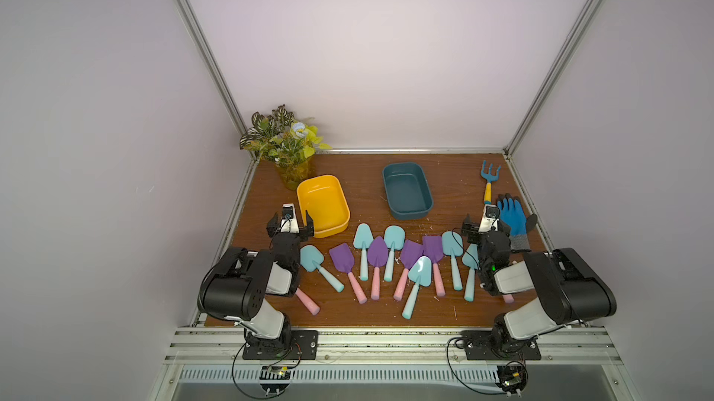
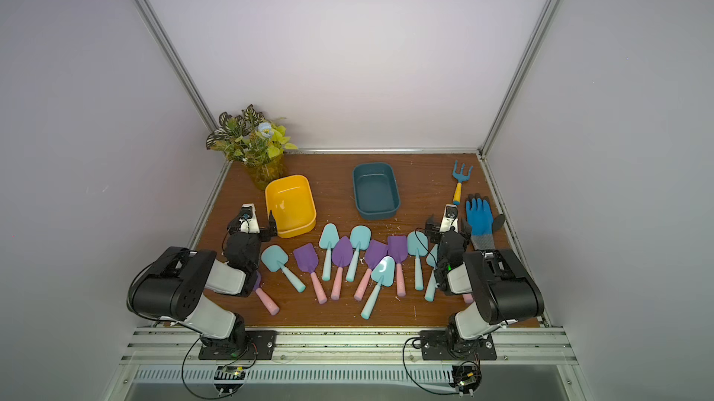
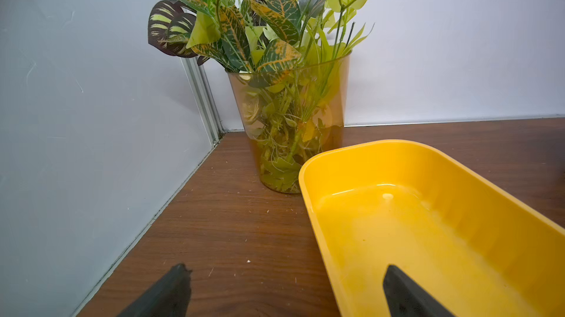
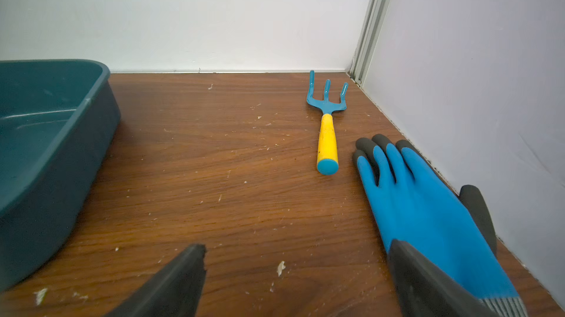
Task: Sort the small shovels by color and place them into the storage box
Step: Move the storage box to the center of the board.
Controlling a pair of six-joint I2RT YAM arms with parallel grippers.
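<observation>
Both top views: small shovels [image 1: 377, 252] fanned across lower centre of frame, between arms, long axes near vertical, blades up-frame toward boxes, handles down-frame. Left gripper [image 1: 290, 220] and right gripper [image 1: 485, 222] spread wide, holding nothing, just above row's ends. Light-blue shovel [image 1: 311, 259] nearest left gripper, below-right of it. Yellow box [image 1: 332, 229] and teal box [image 1: 411, 214] empty. Two pink handles [image 1: 308, 301] poke from under arms, blades hidden. Wrist views show no shovels.
</observation>
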